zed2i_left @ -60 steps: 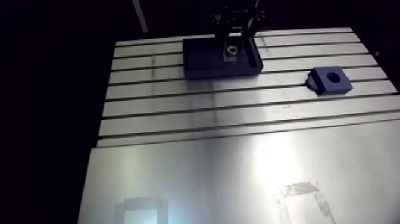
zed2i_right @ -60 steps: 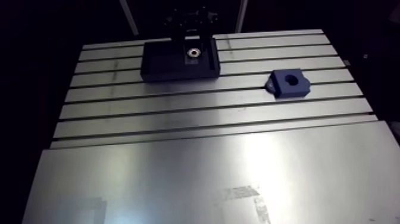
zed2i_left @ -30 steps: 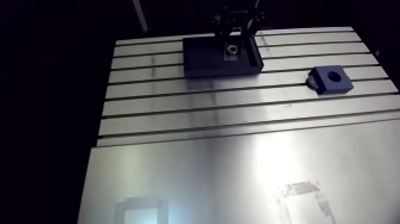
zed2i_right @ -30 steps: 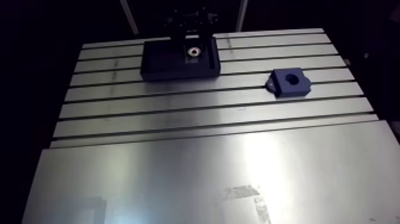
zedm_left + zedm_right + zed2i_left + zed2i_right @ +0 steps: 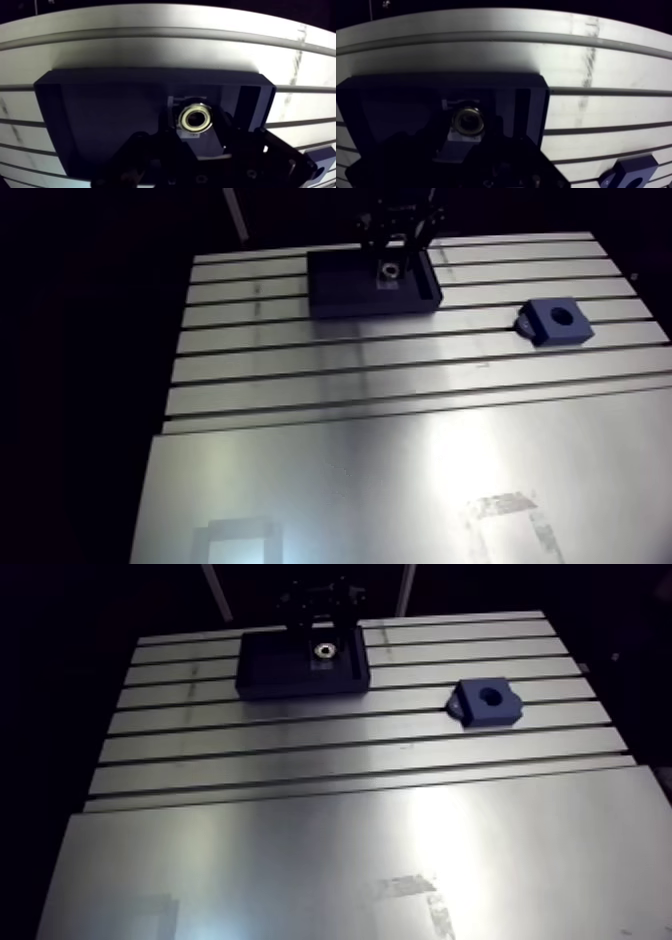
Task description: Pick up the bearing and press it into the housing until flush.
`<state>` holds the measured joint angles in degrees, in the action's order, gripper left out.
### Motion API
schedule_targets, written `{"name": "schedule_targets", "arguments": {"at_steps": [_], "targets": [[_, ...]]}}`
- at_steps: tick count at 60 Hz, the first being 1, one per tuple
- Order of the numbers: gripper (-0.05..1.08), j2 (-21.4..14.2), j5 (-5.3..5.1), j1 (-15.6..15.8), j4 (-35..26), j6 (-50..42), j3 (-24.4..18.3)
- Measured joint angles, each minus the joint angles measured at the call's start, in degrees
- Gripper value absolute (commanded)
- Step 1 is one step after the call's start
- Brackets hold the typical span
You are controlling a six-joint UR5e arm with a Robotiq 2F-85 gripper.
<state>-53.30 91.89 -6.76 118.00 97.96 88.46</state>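
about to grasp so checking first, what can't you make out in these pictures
- Whether the gripper touches the bearing: wrist view, the dark gripper merges with the dark tray.
- How deep the housing bore is: arm view, too small and shadowed; the wrist view's edge cuts the housing off.
- Bearing markings: too small in both views.

Shiny metal bearing [image 5: 196, 119], matt dark-blue tray [image 5: 100, 112], brushed aluminium table [image 5: 300, 854].

Slotted table [image 5: 350, 854], dark tray [image 5: 280, 689], blue housing [image 5: 495, 714]
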Motion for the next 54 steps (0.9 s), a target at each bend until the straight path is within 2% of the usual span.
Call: {"name": "schedule_targets", "arguments": {"at_steps": [54], "targets": [[0.55,0.0,0.0,0.0,0.0,0.1,-0.1]]}}
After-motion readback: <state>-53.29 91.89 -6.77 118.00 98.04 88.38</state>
